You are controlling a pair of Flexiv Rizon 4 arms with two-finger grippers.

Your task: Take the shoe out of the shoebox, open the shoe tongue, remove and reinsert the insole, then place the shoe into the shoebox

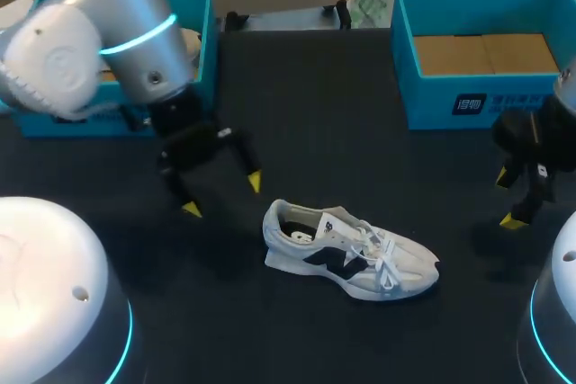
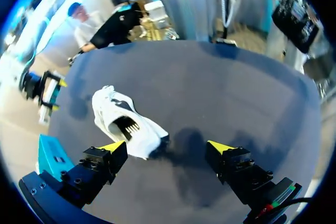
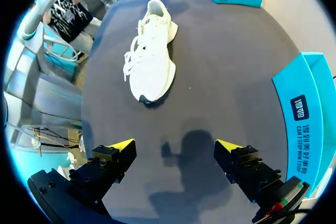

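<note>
shoe (image 1: 351,249) stands upright on its sole on the dark desk (image 1: 315,114), out of any box, about midway between the two arms. its long axis runs across the desk from one arm's side to the other, slightly slanted: heel (image 1: 274,227) toward the left arm, toe (image 1: 423,274) toward the right arm and a little nearer the robot. left tool (image 1: 223,196) hangs released and empty just beyond the heel end, fingers spread wide, apart from the shoe. in the left wrist view the collar opening (image 2: 126,125) faces back at that tool, with the shoe ahead and off toward one finger rather than centred between the two. right tool (image 1: 507,199) is also released and empty, and sits farther from the shoe; in the right wrist view the toe points at it, with bare desk between. open teal shoebox (image 1: 423,101) sits at the far right of the desk, and a second teal box (image 1: 205,20) at the far left behind the left arm. judgement: the take-out step looks done and the tongue work is next. the left tool is the nearer one to the collar and would need to shift sideways to centre on the heel, while the right could steady the toe.
</note>
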